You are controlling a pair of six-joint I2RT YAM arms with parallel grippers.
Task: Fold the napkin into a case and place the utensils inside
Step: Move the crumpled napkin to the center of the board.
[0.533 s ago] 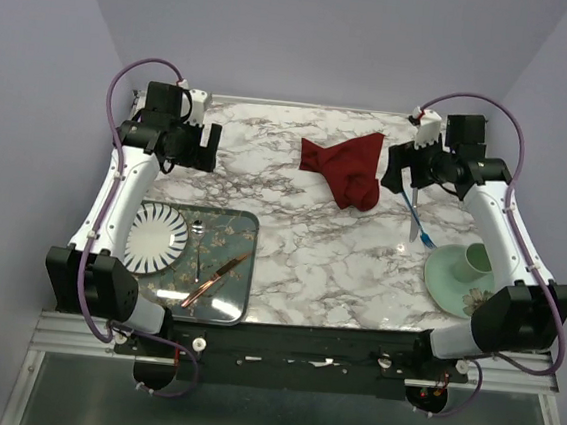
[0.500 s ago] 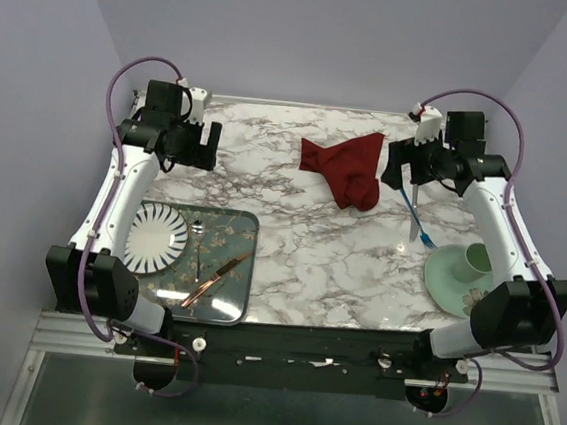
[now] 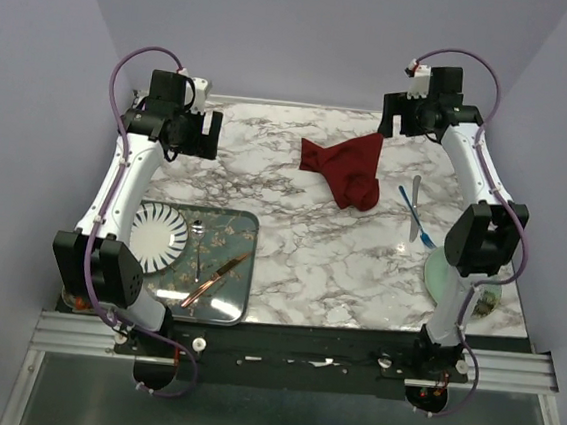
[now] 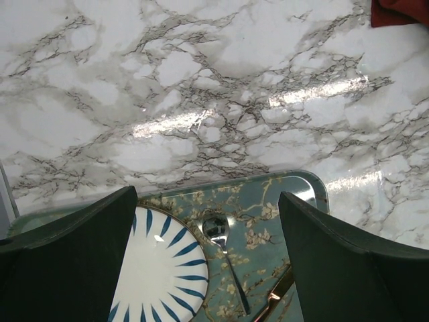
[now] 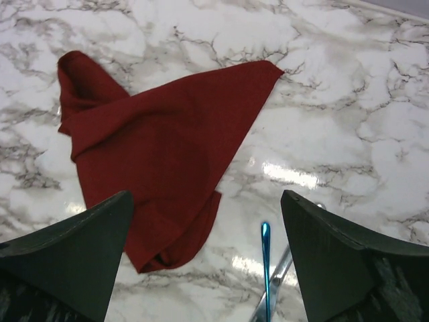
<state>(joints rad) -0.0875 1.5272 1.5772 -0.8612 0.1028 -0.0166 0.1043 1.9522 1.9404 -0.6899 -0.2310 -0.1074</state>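
The maroon napkin [image 3: 346, 168] is seen crumpled and unfolded at the upper centre of the marble table [image 3: 310, 245]. The blue-handled fork [image 3: 417, 218] and a silvery utensil [image 3: 415, 192] are laid together just to its right. The left gripper [image 4: 208, 228] is held spread wide over the floral tray [image 4: 268, 201]. The right gripper [image 5: 208, 235] is likewise spread wide over the napkin.

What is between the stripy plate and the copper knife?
A small silver spoon on the flowery tray; the left wrist view shows it best.
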